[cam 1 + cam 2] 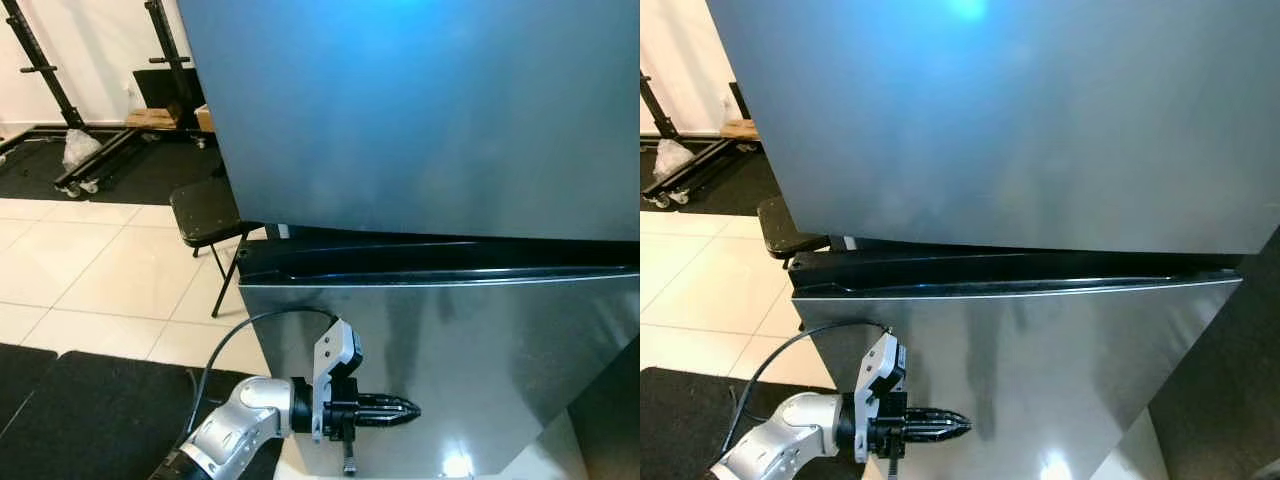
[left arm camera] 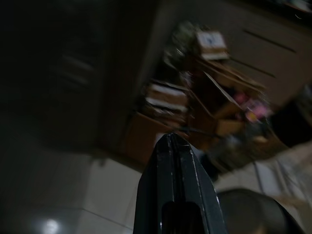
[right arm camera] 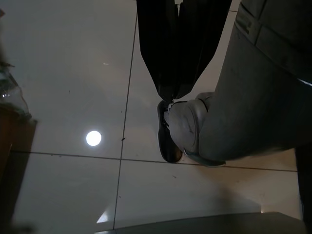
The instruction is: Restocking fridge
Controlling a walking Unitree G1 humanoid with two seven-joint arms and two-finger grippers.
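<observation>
Going from the left, a black folding chair is standing on the pale tiled floor just off the fridge's left corner, with a dark rack and mats well behind it; none of this is playing a part in the job.

The left gripper is reaching out low in front of the fridge, its silver arm coming up from a black floor mat by the lower left corner of the appliance. Its two black fingers are pressed together into a single point, holding nothing, and they are pointing along the face of the lower door, close to its left edge. That pose seems to be chosen for working on the door rather than for carrying stock: a closed tip would suit slipping into the dark gap running between the upper door and the lower one, or hooking the door's side edge. The upper door is looking shut but the lower one is still slightly open, so the restocking is probably ending, with pushing the lower door shut as the step in hand.

The right gripper is hanging idle, pointing down at the tiles near a person's shoe and grey trouser leg; its fingers are lying close together with nothing between them.
</observation>
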